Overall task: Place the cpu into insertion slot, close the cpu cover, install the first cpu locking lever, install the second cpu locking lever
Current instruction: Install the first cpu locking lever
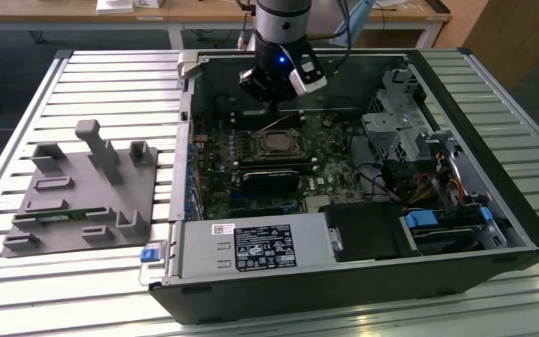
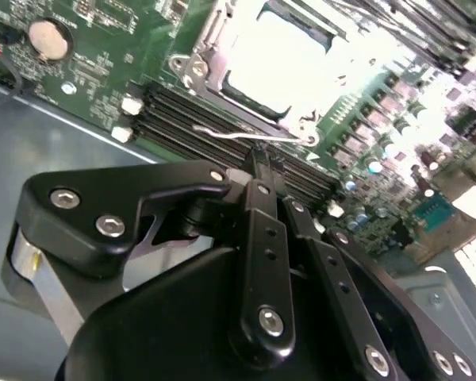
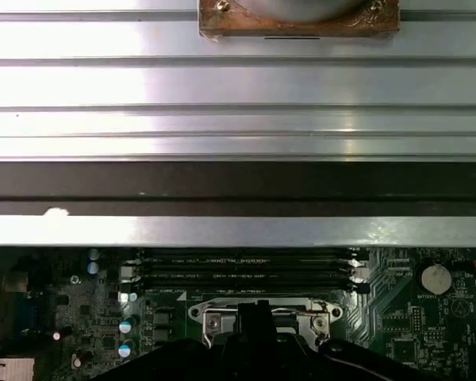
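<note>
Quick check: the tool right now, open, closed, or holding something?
Tool: closed, fingers together, tip at a thin wire lever beside the CPU socket; it is not gripping the lever.

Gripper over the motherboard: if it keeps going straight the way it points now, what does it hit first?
Most likely the thin wire locking lever at the socket's edge: in the second wrist view the gripper tips sit right by it, with the cpu cover just beyond. Depth is hard to judge.
</note>
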Motion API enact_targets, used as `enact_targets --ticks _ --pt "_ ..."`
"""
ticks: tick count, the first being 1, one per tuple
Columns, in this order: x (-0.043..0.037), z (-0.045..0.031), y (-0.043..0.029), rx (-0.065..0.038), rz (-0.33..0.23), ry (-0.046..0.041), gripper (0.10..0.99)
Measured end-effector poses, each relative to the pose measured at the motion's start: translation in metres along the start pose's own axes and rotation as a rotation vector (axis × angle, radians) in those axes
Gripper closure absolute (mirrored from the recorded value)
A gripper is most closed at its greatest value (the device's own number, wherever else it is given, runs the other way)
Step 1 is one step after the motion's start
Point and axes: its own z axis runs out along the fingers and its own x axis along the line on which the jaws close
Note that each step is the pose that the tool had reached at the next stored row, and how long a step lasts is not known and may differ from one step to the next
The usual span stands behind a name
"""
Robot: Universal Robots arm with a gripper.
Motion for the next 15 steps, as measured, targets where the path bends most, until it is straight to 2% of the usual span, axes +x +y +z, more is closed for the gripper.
enact_targets --ticks 8,15 --pt "-0.0055 0.0109 0.0002 0.000 -0.011 0.0013 0.980" --pt "-0.0090 0.0170 0.0022 0.000 -0.011 0.0013 0.980"
